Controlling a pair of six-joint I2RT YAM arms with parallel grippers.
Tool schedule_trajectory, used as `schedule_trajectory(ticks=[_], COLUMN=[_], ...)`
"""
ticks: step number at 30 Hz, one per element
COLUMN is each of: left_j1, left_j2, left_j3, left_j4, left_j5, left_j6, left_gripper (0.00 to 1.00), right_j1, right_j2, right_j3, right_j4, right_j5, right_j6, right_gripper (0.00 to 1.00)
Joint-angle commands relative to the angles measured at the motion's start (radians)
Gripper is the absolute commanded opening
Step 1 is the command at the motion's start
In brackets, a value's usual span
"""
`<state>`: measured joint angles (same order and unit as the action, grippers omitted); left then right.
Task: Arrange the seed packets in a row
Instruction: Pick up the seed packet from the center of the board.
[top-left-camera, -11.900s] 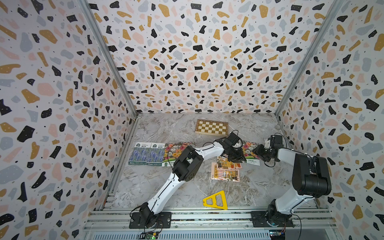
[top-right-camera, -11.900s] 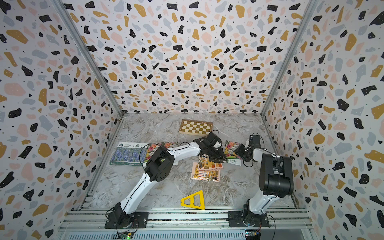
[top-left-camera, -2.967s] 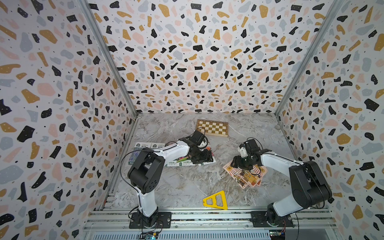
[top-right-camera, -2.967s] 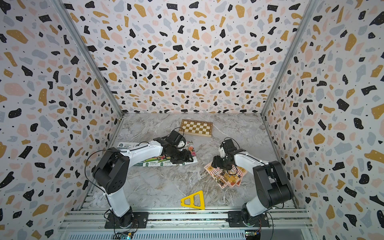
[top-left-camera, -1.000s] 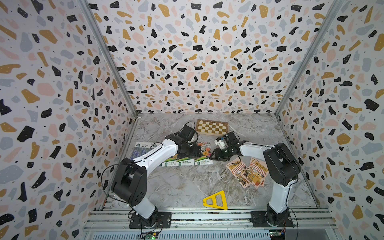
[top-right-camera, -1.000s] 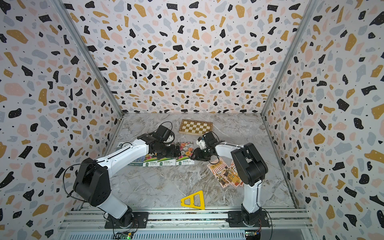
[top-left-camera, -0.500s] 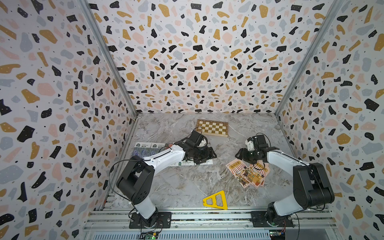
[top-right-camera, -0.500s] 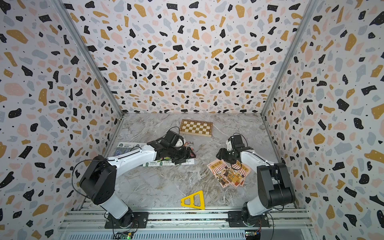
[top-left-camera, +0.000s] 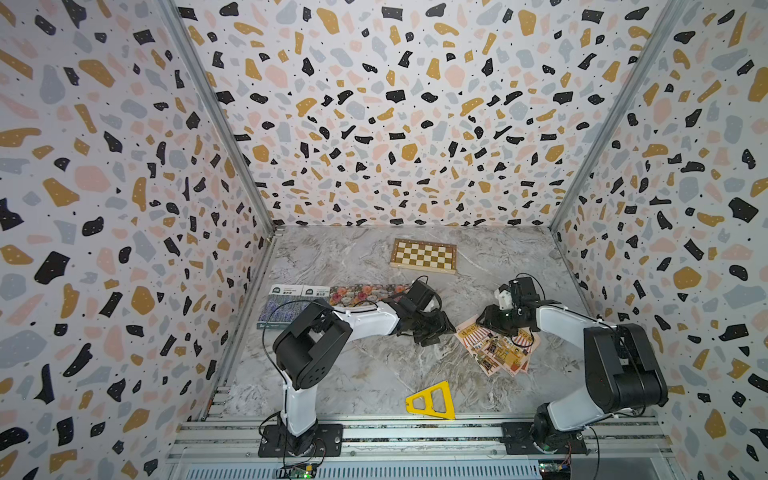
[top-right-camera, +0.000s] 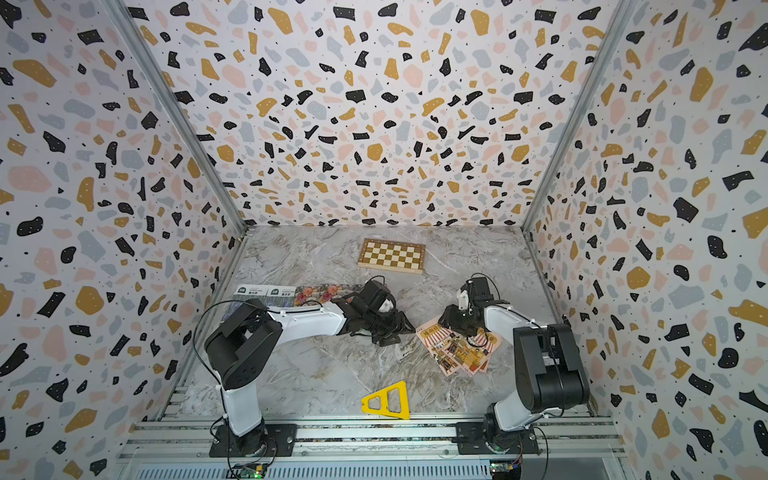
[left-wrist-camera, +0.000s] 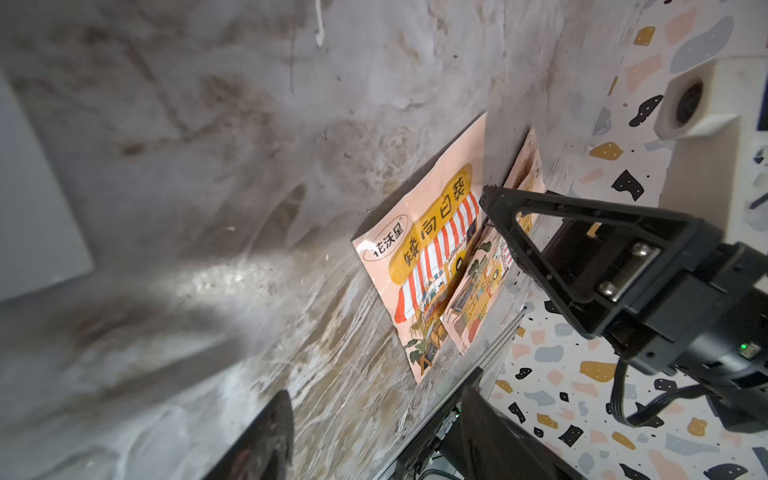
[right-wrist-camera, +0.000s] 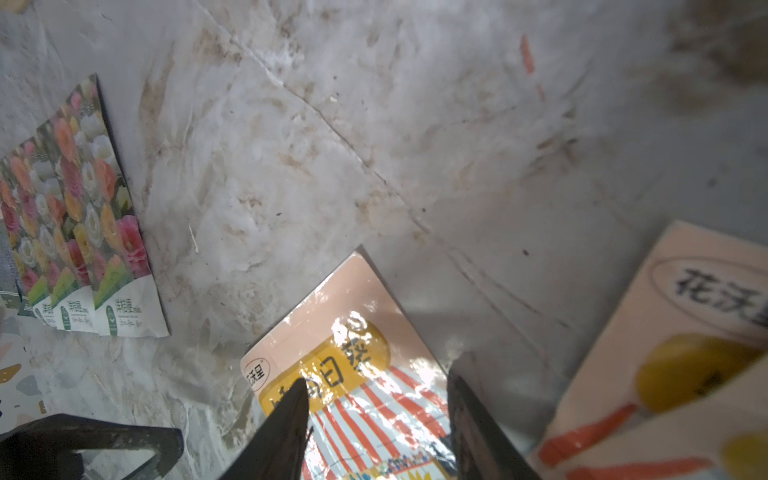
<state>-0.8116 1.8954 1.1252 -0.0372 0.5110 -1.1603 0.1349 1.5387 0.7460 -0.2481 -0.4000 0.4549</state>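
Three pink seed packets (top-left-camera: 496, 351) with an orange-awning shop drawing lie fanned in a loose pile at the right, seen in both top views (top-right-camera: 461, 353). My right gripper (top-left-camera: 490, 324) stands over the pile's far corner. In the right wrist view its jaws (right-wrist-camera: 378, 415) are open astride the top pink packet (right-wrist-camera: 365, 374), which lies flat. The purple lavender packets (top-left-camera: 282, 305) and the flower packets (top-left-camera: 365, 293) form a row at the left. My left gripper (top-left-camera: 436, 334) hangs between row and pile, open and holding nothing (left-wrist-camera: 374, 436), facing the pink packets (left-wrist-camera: 432, 257).
A brown-and-cream chessboard (top-left-camera: 424, 255) lies near the back wall. A yellow plastic triangle (top-left-camera: 430, 401) rests near the front rail. Patterned walls close in the marble floor (top-left-camera: 374, 374) on three sides. My left arm's white link (top-left-camera: 365, 322) covers the row's near edge.
My left gripper has left the flower packets, moved toward the pink pile, and its jaws have narrowed. My right gripper has come down onto the pile's far corner.
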Motion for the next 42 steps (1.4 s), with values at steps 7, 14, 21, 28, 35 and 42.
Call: schedule_trajectory(ticks=[7,14,21,28,35,42], left_j1=[-0.043,-0.092,-0.123,-0.123,-0.108,-0.095], left_j2=[0.037,0.089,0.132,0.202,0.224,0.242], left_j3=[-0.025,-0.004,0.005,0.060,0.082,0.066], left_j4=[0.130,0.168,0.231,0.362,0.506,0.647], left_j5=[-0.137,-0.194,-0.226,-0.214,-0.169,-0.101], left_j6=[-0.099,-0.143,-0.165,-0.130,-0.074,-0.114], left_gripper=[0.49,0.48,0.43,0.41,0.41,0.41], right_j1=[-0.019,-0.044,-0.055,-0.060,-0.079,-0.109], right_j2=[0.008,-0.010,-0.013,0.004,0.016,-0.017], right_j3=[-0.054,-0.088,-0.111,-0.111,-0.126,-0.135], right_j4=[-0.013,-0.010,0.004,0.006,0.039,0.043], right_j5=[-0.037,-0.076,-0.101,-0.162,-0.214,-0.217], right_j6=[0.006,0.012,0.012,0.021,0.044,0.050], right_gripper=[0.52,0.51,0.51,0.50,0.50,0.50])
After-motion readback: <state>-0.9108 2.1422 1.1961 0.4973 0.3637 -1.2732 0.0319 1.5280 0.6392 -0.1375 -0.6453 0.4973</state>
